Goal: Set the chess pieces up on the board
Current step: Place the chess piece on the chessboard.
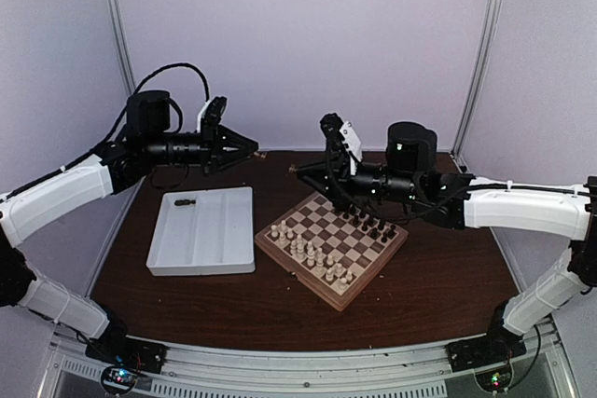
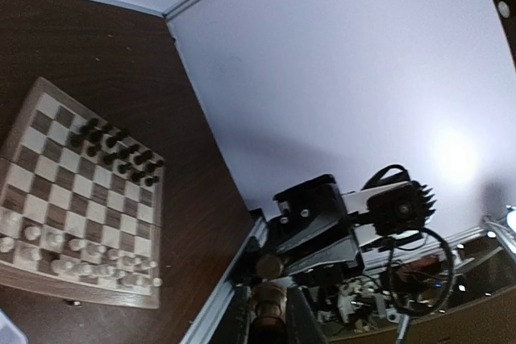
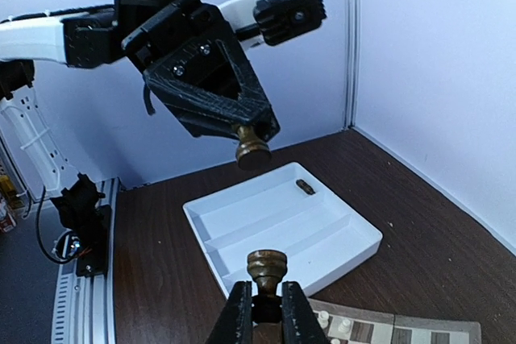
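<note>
Brown chess piece [image 3: 266, 266] is clamped by right gripper [image 3: 266, 302] | second piece [image 3: 252, 151] by left gripper [image 3: 253, 136] | both held off board's [image 1: 297, 277] far corner, likely for clearance

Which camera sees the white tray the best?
The top external view: the whole white tray lies uncovered, seen from above. The right wrist view shows it close with its dividers, but the right gripper hides the near corner. The left wrist view shows at most a sliver at its bottom edge.
</note>
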You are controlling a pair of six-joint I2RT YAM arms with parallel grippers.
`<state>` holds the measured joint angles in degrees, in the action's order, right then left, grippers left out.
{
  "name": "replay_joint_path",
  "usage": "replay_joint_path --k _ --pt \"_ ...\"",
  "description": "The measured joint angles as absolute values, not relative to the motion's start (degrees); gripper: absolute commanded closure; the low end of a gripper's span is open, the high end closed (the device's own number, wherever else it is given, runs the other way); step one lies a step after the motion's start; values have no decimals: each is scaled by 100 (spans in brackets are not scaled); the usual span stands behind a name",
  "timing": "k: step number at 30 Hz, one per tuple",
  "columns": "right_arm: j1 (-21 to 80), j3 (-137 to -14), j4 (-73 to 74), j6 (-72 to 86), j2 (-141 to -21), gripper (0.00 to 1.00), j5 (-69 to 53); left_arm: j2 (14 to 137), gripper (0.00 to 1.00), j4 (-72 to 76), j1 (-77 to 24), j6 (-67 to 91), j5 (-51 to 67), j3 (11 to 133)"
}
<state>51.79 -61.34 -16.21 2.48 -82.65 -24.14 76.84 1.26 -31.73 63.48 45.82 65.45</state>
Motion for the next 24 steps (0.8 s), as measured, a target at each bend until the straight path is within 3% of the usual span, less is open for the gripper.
replay_joint_path --k 4,11,24 --pt "5175 -6226 -718 163 -8171 100 -1988 7446 97 -1431 -2958 5321 3758 6818" --pt "5116 -7301 2152 183 -8350 100 -1291 6952 97 -3170 -2919 3948 2220 6956" --pt "4781 -9000 5798 119 -10092 96 -357 6928 97 -3811 -2919 3247 1483 6910"
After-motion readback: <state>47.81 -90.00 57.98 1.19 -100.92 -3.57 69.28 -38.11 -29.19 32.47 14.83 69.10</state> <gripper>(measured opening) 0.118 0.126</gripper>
